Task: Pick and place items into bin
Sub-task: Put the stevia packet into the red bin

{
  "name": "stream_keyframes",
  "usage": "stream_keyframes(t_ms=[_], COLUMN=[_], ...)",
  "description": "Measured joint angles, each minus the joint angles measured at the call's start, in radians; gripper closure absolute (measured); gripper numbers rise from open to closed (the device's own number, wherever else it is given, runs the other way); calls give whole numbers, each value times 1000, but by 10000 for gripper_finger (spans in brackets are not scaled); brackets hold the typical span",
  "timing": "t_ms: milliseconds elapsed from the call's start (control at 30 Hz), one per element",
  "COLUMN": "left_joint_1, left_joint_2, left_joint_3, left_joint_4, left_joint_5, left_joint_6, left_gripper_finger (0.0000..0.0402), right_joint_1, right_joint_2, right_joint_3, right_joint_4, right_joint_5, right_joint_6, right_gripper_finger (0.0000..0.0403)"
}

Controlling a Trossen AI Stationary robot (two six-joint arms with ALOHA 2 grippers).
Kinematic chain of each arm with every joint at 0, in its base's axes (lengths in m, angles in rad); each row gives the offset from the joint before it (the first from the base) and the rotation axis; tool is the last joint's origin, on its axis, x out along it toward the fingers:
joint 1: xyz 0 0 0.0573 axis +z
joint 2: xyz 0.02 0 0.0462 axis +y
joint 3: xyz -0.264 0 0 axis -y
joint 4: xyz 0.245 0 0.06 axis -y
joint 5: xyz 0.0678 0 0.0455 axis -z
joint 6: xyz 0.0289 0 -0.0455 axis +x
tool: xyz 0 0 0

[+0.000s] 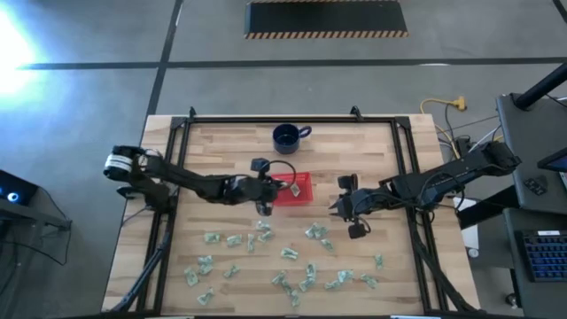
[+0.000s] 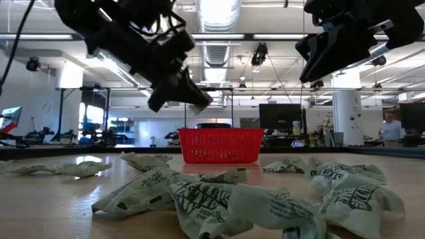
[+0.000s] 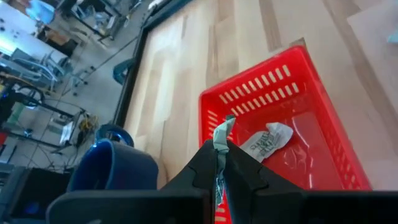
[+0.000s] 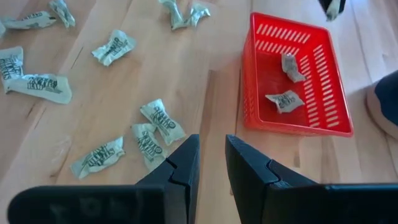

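The red bin (image 1: 301, 197) stands mid-table with two wrapper items (image 4: 283, 101) lying in it. My left gripper (image 3: 221, 155) reaches in from the table's left to the bin's left rim, above it, shut on one pale item (image 3: 221, 132). The low view shows that item (image 2: 199, 101) at the fingertips above the bin (image 2: 219, 146). My right gripper (image 4: 212, 146) hovers open right of the bin with nothing between its fingers; in the high view it (image 1: 336, 209) points toward the bin. Several more items (image 1: 266, 235) lie flat on the near half of the table. My left gripper pinches the pale item between its two fingertips (image 3: 239, 163), and the item's free end (image 3: 225, 122) sticks out beyond them. The fingers slant down from the table's left. The item is lifted clear, over the bin's left rim.
A dark blue mug (image 1: 286, 136) stands beyond the bin, toward the far edge. A black frame rail (image 1: 403, 159) runs around the tabletop. Loose items (image 4: 160, 119) lie just below my right gripper. Bare wood shows between bin and mug.
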Motion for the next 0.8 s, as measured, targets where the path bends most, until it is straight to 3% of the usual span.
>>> stream_keyframes(t_ms=[167,467,633,800], left_joint_1=[5,6,5,-8], left_joint_2=[50,68,58,25], left_joint_3=[26,58,76,77], left_joint_4=[10,9,9,-24], left_joint_5=[25,26,25,24], left_joint_6=[47,69,69,68], left_gripper_finger=[393,301,270,264], right_joint_1=[0,0,1,14], right_joint_2=[0,1,1,1], right_joint_3=[-2,-44,-100,-166], right_joint_4=[2,29,152,286], right_joint_5=[0,-11,-70,-119], right_joint_6=[4,78,71,35], right_gripper_finger=[335,335,335,335])
